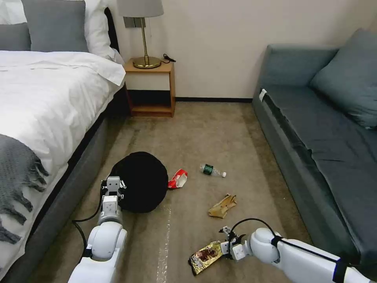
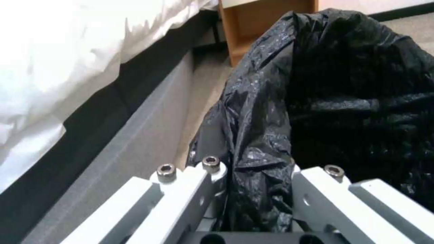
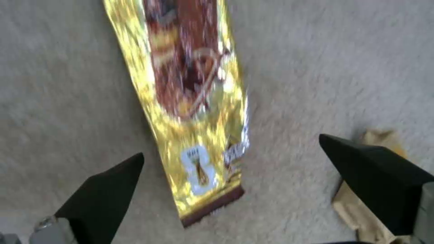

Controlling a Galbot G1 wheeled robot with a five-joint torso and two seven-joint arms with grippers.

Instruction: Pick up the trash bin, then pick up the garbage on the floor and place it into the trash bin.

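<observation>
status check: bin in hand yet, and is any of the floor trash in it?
Done: left gripper shut on the trash bin rim.
In hand: right gripper open, straddling the gold wrapper.
Left: wrapper, tan scrap, bottle and red wrapper all lie on the floor.

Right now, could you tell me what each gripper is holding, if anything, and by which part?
The left gripper clamps the trash bin by its bag-covered rim. The right gripper holds nothing: it is open over the gold-brown snack wrapper.
</observation>
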